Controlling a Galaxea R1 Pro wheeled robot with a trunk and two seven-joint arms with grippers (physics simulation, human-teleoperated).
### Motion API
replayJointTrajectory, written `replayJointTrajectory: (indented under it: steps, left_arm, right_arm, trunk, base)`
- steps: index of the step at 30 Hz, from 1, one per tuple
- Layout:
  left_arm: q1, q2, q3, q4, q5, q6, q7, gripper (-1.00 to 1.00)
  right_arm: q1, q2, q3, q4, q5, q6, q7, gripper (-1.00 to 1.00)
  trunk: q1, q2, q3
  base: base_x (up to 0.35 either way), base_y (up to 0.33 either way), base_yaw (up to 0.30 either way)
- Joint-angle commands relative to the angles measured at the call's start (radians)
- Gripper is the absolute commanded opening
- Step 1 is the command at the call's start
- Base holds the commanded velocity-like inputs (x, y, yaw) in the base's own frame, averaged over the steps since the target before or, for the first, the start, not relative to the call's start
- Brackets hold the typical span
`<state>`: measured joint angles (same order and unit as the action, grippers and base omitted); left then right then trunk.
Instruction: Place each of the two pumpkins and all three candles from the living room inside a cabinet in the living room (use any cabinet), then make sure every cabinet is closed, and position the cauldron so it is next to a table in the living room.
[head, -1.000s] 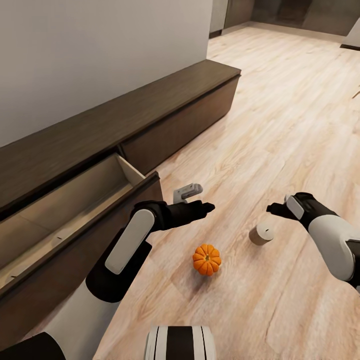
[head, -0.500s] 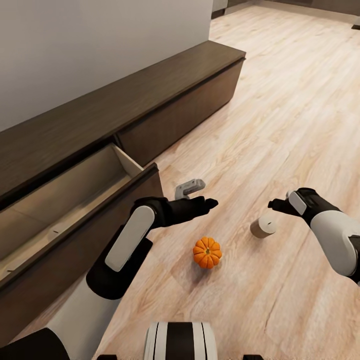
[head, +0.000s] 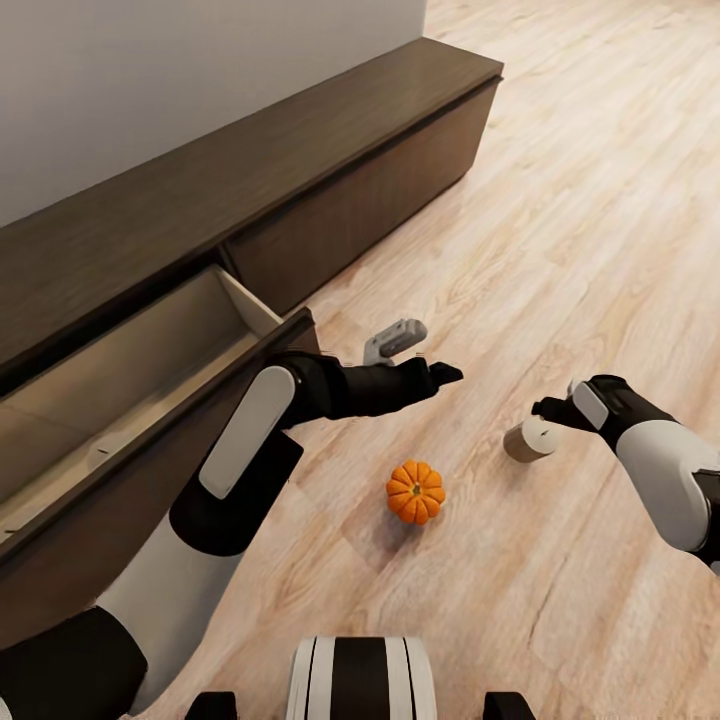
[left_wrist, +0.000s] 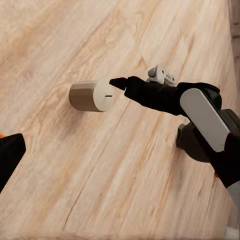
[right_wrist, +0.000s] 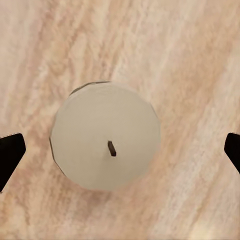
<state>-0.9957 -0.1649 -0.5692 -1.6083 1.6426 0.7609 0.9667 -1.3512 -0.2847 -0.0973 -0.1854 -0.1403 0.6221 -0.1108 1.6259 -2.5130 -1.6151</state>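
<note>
We see a pale wooden plank floor (head: 560, 250) carrying everything here. Our landmark is the long, low dark cabinet (head: 330, 190), which stands on the floor against the wall with one drawer pulled out. A small orange pumpkin (head: 415, 491) sits on the floor out in front of that open drawer, well apart from the cabinet. A stubby beige candle (head: 528, 439) stands upright on the boards farther from the cabinet than the pumpkin, near it but not touching.
</note>
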Motion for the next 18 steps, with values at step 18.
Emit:
replayJointTrajectory:
  steps: [18]
  left_arm:
    - [0.039,0.01,0.004,-0.001,0.02,-0.001,0.014,1.0]
  right_arm:
    - [-0.037,0.023,-0.004,-0.004,-0.011,0.043,-0.008,1.0]
  trunk:
    - [0.002,-0.001,-0.02]
  base:
    - [0.0,0.0,0.0]
